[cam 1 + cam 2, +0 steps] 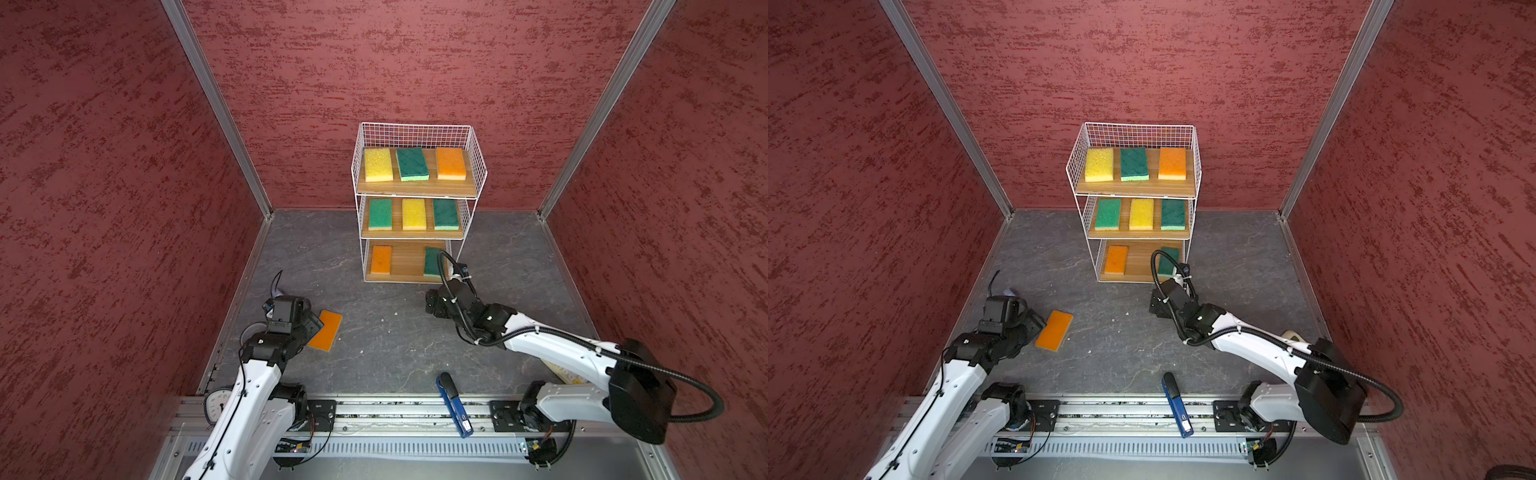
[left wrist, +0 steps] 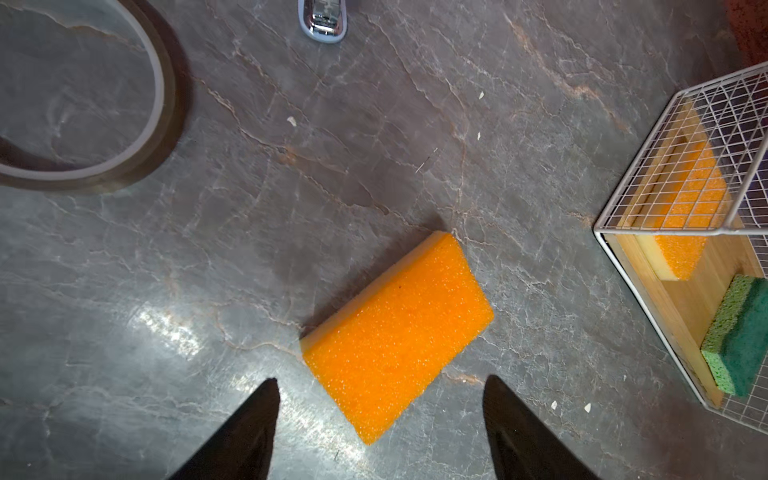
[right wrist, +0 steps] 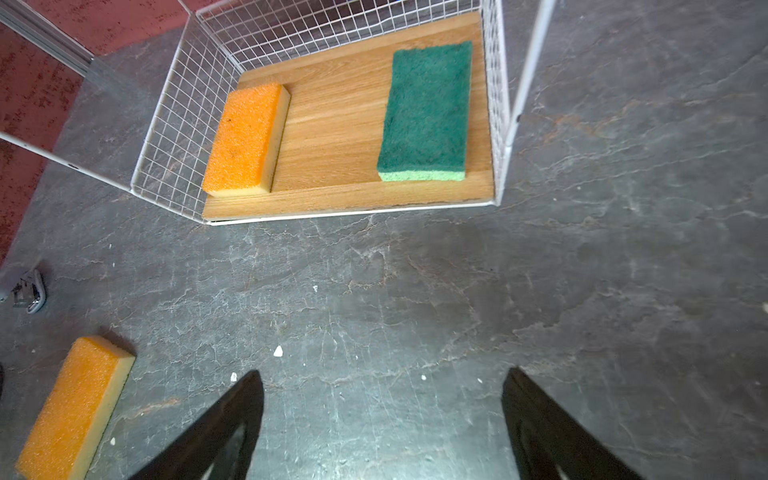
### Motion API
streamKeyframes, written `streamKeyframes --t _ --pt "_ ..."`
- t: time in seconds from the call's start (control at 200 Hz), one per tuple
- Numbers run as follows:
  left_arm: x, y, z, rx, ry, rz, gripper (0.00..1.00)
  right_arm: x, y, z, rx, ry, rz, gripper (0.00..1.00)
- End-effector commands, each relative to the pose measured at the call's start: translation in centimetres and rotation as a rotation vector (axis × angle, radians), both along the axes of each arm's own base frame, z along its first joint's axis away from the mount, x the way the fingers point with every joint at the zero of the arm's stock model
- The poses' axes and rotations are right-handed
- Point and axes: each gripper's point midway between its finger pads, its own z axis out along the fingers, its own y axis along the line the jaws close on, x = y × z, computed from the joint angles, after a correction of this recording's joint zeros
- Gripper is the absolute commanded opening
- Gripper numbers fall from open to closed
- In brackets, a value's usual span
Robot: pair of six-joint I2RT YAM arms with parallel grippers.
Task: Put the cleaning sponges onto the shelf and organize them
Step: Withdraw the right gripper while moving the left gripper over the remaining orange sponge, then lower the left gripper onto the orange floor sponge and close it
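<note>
In both top views eight sponges (image 1: 412,164) sit in rows on the shelf (image 1: 415,190), its bottom-middle slot free; the ninth, an orange sponge (image 1: 325,331), lies on the floor (image 1: 395,332)

Left wrist view: the left gripper (image 2: 381,378) is spread wide at its near end, apparently to grasp it

Right wrist view: the right gripper (image 3: 384,371) is open and empty, back from the shelf

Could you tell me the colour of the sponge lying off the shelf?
The sponge is orange, pale-edged; clearest in the left wrist view.
</note>
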Motion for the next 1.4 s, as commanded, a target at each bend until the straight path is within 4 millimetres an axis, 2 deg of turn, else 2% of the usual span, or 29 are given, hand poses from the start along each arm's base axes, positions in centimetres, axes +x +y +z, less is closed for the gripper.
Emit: streamKeyframes --t 0.0,0.235,0.381,0.551,0.827,1.137,1.257,1.398 --pt "1.6 -0.2 1.2 -0.005 -0.05 -0.034 0.75 -1.2 -2.4 -0.7 -0.082 0.03 -0.039 0.91" --pt "1.9 0.5 -0.3 0.014 -0.004 -0.03 0.69 -2.0 -3.9 0.4 -0.086 0.013 -0.06 0.93" --pt "2.0 1.4 -1.1 0.045 0.008 -0.022 0.6 -2.2 -4.6 1.1 -0.092 -0.001 -0.069 0.94" --pt "2.0 1.8 -1.8 0.051 0.009 -0.026 0.58 -2.5 -5.3 1.6 -0.1 -0.006 -0.078 0.94" --pt "2.3 1.0 -4.2 -0.006 0.035 -0.037 0.5 -2.3 -5.3 1.6 -0.103 -0.004 -0.08 0.95" --pt "1.8 0.6 -5.0 -0.027 0.049 -0.045 0.49 -2.7 -5.3 0.6 -0.108 0.021 -0.069 0.95" --pt "1.2 -0.1 -5.7 -0.062 0.101 -0.055 0.5 -2.9 -5.5 0.4 -0.112 0.023 -0.066 0.95" --pt "1.3 -1.8 -5.7 -0.087 0.089 -0.103 0.51 -3.2 -5.7 0.3 -0.107 0.024 -0.063 0.95"
